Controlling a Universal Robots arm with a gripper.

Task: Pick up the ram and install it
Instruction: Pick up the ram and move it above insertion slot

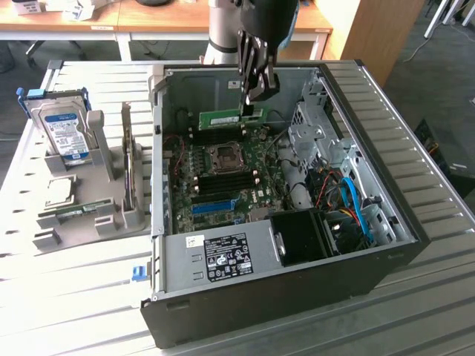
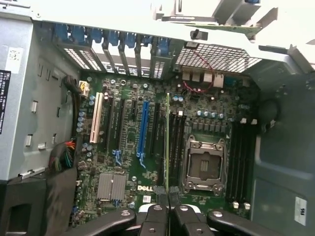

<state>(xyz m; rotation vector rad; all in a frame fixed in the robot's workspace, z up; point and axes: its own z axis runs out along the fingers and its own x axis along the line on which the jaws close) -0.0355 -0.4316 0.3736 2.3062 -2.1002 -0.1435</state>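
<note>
In the exterior view my gripper (image 1: 251, 102) reaches down into the open computer case (image 1: 371, 256) and is shut on one end of the ram (image 1: 223, 117), a narrow green stick held level and on edge. It hangs above the black memory slots (image 1: 217, 136) on the far side of the CPU socket (image 1: 223, 156). The wrist view has the ram (image 2: 167, 142) edge-on as a thin green line between my fingers (image 2: 156, 216), running along the black slots (image 2: 176, 142) beside the CPU socket (image 2: 204, 164). Whether it touches a slot I cannot tell.
A grey holder (image 1: 104, 211) on the exterior view's left carries a hard drive (image 1: 63, 130), a CPU chip (image 1: 59, 191) and a second green stick (image 1: 74, 213). Inside the case are a blue slot (image 2: 142, 128), a drive cage (image 1: 315, 137), cables (image 1: 349, 200) and a black power supply (image 1: 300, 237).
</note>
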